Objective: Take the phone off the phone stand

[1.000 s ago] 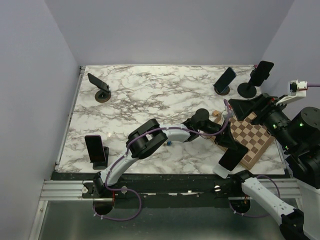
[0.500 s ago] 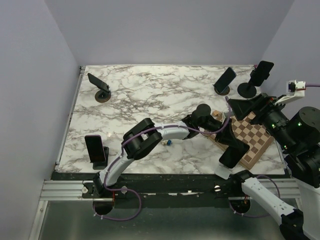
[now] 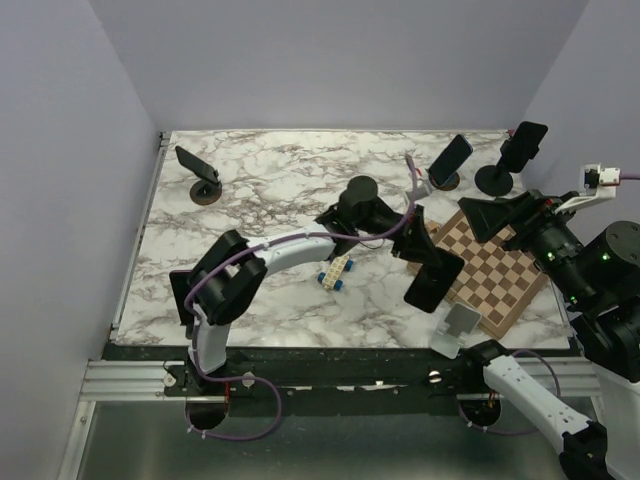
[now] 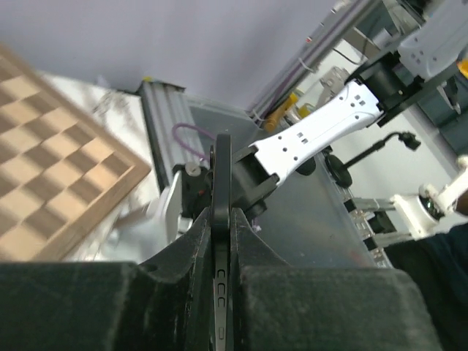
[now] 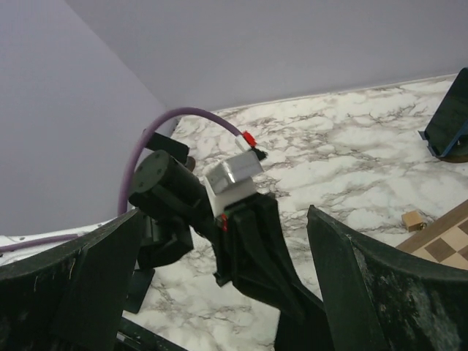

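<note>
At the left edge of the table (image 3: 270, 200), a far-left phone (image 3: 192, 160) and a near-left phone (image 3: 188, 295) lean in their own holders, well apart from the work.

The left arm (image 3: 300, 245) reaches from its base across the middle, passing a small blue-and-white block (image 3: 337, 273). Its jaws are clenched on the phone (image 3: 431, 283). The wrist view shows the phone's thin edge (image 4: 221, 168) pinched between both pads, a grip that should stop the slab twisting. The phone hangs tilted in the air by the left corner of the chessboard (image 3: 505, 280). It is apart from the white stand (image 3: 458, 327), which sits empty at the near edge.

The removal itself looks done. What remains, I judge, is setting the phone down.

The right arm (image 3: 590, 270) is at the right side. Its jaws are spread wide with nothing between them and point toward the left arm's wrist, probably held aside as a spare.

Beyond it, a back phone (image 3: 452, 155) and a corner phone (image 3: 524, 140) rest on round-footed holders.

The table is white marble veined grey. Plain lilac walls close three sides, and a metal rail (image 3: 130, 380) runs along the front.
</note>
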Controlling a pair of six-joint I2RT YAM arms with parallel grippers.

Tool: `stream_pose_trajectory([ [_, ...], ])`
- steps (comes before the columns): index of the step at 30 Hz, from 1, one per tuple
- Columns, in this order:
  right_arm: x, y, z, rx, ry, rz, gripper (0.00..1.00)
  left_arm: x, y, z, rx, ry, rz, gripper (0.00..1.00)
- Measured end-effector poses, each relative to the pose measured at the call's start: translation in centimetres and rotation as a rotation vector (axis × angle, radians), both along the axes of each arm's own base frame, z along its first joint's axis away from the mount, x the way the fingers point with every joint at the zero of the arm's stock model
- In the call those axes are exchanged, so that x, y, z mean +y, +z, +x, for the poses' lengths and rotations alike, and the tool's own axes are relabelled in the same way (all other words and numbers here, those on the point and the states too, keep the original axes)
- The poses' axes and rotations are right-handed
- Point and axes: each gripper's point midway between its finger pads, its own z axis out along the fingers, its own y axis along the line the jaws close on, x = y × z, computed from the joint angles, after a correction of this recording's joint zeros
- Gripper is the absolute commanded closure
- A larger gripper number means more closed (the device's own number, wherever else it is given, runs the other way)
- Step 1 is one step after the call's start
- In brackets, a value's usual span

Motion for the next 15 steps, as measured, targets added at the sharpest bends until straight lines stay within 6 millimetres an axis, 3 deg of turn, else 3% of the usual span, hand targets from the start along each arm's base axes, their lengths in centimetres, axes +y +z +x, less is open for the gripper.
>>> stream_pose_trajectory([
  [5, 0.0, 0.4, -0.1, -0.023, 0.000, 0.009, 0.00, 6.0, 0.1, 5.5, 0.095, 0.213, 0.127, 1.00],
  [7, 0.0, 0.6, -0.1, -0.032, 0.002, 0.012, 0.00, 7.4, 0.0, 7.7, 0.131, 0.293, 0.169, 1.00],
  [15, 0.3, 0.7, -0.2, -0.045, 0.022, 0.017, 0.00, 12.6, -4.3, 14.9, 0.368, 0.594, 0.373, 1.00],
])
